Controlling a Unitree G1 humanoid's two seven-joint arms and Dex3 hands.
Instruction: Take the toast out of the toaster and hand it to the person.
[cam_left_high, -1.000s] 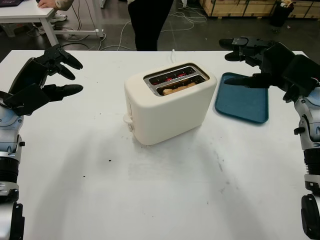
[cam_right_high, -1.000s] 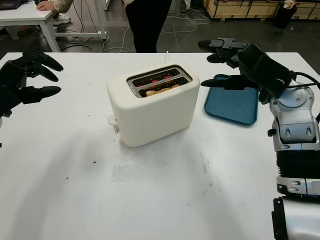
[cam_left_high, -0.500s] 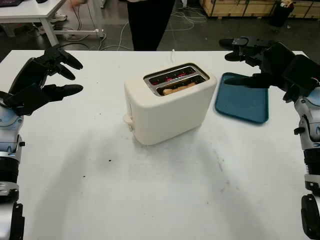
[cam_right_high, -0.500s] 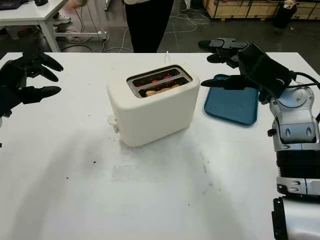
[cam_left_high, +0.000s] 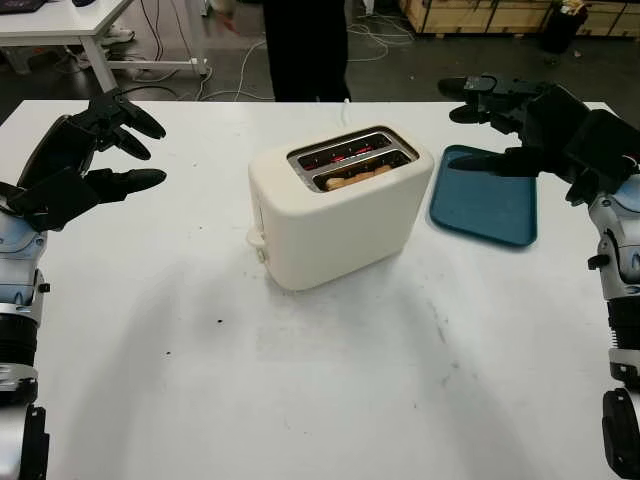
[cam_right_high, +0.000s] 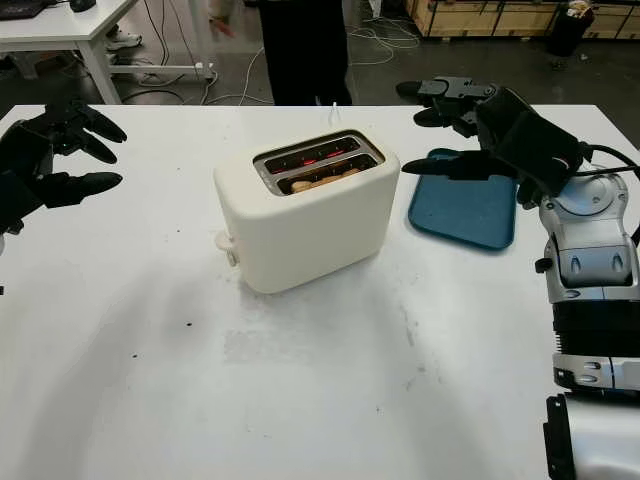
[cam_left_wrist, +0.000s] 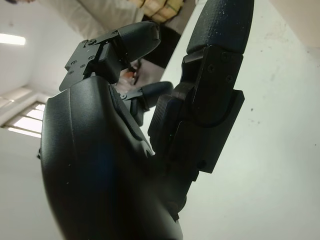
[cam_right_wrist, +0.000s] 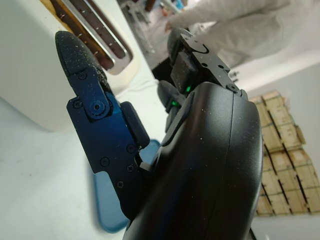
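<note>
while toast (cam_left_high: 358, 177) sits in boxy cream toaster (cam_left_high: 338, 205), left hand (cam_left_high: 75, 165), right hand (cam_left_high: 540, 125) open, empty.

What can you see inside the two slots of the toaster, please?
In the toaster, the nearer slot holds toast, only its top edge showing. The farther slot shows red glow, no bread visible. The toaster's walls hide everything lower down.

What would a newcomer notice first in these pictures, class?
A cream toaster stands mid-table, toast in its nearer slot and the farther slot glowing red. A blue tray lies to its right. The left hand and right hand are raised, open, on either side.
</note>
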